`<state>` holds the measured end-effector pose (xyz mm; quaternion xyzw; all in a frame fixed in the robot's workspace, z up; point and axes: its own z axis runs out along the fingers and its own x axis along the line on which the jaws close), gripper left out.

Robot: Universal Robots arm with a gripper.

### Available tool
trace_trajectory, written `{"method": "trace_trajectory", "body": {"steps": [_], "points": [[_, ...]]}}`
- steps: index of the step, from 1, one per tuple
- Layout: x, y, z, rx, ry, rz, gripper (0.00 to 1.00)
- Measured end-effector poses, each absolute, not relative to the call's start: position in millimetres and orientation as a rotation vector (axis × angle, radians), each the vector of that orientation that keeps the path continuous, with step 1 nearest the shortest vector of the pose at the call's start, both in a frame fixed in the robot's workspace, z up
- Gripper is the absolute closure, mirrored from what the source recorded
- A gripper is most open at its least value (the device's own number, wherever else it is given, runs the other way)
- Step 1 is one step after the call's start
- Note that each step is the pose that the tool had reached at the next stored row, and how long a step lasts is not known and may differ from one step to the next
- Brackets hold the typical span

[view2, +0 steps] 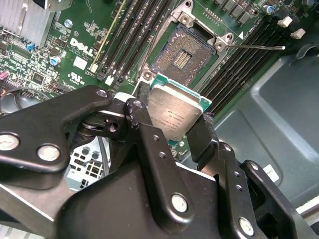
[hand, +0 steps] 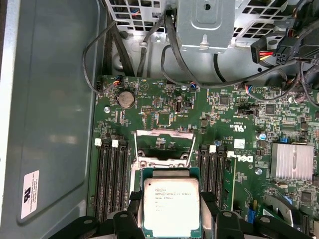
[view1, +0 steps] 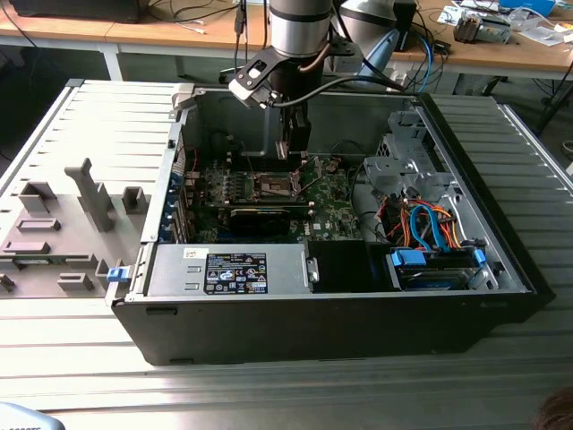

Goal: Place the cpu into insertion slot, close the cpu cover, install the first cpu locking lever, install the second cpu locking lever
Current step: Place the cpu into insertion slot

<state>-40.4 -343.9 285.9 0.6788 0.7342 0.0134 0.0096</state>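
Inside the open computer case point(view1: 340, 313), over the green motherboard point(hand: 224, 114), the gripper point(view2: 172, 120) hangs about half open. The cpu cover point(hand: 164, 133) stands raised, the insertion slot point(view2: 183, 55) lies bare, and the cpu point(view2: 174, 112) sits between the jaws just short of it: 0 of 4 steps look finished.

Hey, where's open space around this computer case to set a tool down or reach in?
Free: the ribbed table in front of the case, and the strip on the exterior view's right of it. Crowded: grey fixtures on the exterior view's left, cables inside, and the gripper holding the cpu near the insertion slot.
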Motion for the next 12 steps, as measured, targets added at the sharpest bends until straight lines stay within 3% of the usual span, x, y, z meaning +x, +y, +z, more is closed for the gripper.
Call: {"method": "trace_trajectory", "body": {"steps": [12], "points": [[-40.5, -343.9, 284.0, 2.119, 2.292, 0.042, 0.45]]}}
